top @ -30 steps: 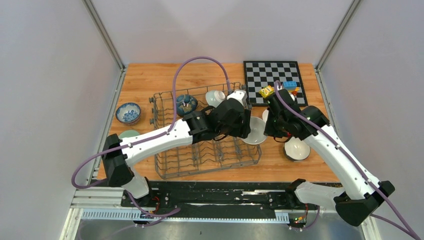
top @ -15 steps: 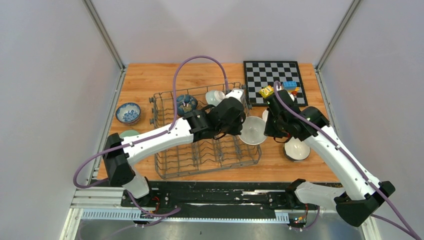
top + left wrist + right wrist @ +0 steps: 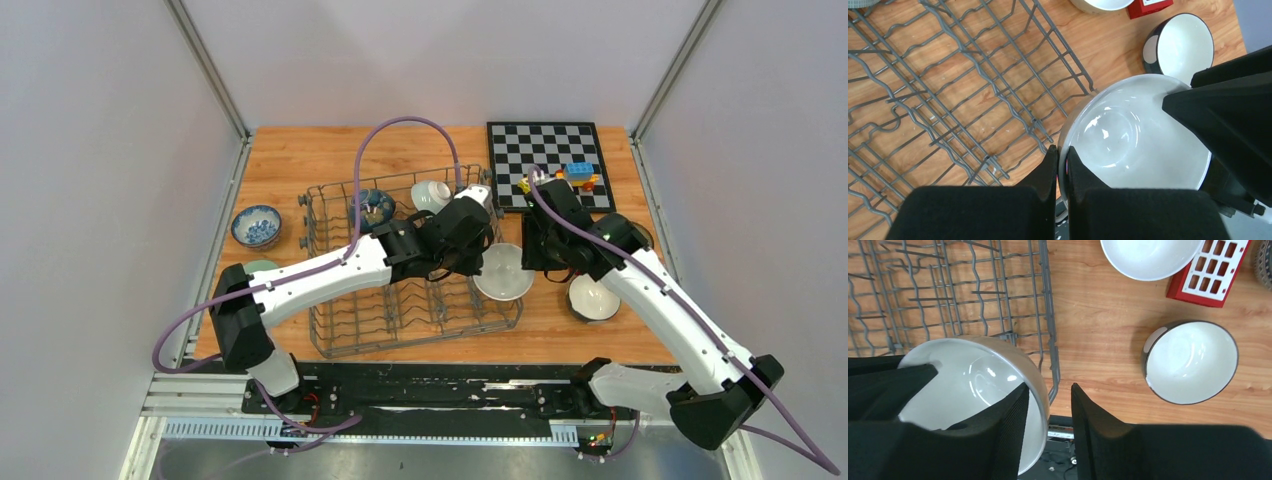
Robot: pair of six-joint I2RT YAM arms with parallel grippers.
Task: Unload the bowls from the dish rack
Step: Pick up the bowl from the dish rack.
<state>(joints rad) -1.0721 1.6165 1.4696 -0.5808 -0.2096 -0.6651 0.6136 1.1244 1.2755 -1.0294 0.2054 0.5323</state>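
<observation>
Since a sec ago my L hand point(image 3: 1061, 154) has pressed together on the near rim of the white bowl point(image 3: 1133, 145), pinching it. My R hand point(image 3: 1049, 390) has spread, fingers now straddling the opposite rim w/ a gap. The bowl is just outside the dish rack point(image 3: 400, 300), by its right side near the front corner. Dark teal bowl point(image 3: 372, 208) & cream bowl point(image 3: 431, 194) are at the rack's back edge. Dark-rimmed bowl point(image 3: 594, 298) is on the tabletop point(image 3: 300, 150) toward the right edge.
</observation>
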